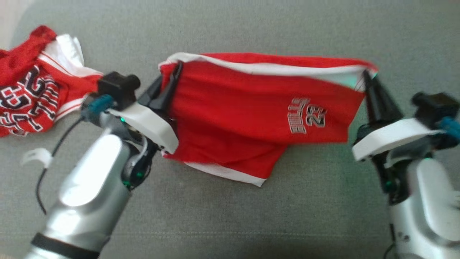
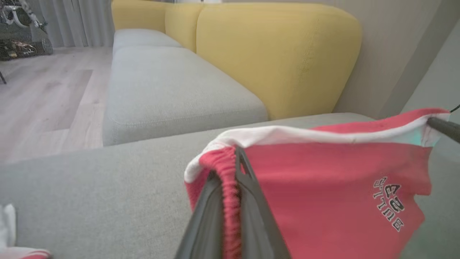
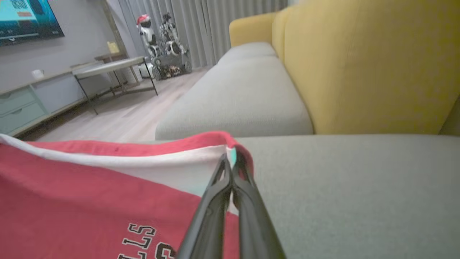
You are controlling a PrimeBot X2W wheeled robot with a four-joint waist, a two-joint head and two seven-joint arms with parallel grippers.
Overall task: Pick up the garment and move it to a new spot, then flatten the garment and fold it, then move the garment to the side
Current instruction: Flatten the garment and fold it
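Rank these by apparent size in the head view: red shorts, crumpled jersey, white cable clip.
Largest: red shorts.
Next: crumpled jersey, though the frame edge cuts it off.
Smallest: white cable clip.

The shorts (image 1: 251,111) are soft red cloth, matt, with smooth white trim and a puckered elastic waistband (image 2: 226,167). Their lettering (image 1: 309,117) is too blurred to tell whether it is stitched or printed. The jersey (image 1: 28,90) is similar matt red cloth. The sofa seat (image 1: 230,223) is grey woven fabric, faintly rough, and its yellow backrest (image 2: 273,54) has a finer weave. The fingers (image 2: 258,223) look like dark, smooth plastic with a dull sheen. The forearm (image 1: 90,180) has a glossy silver shell — the wrist housing (image 1: 147,122) is smooth white plastic. The floor (image 2: 46,93) is pale wood, satin.
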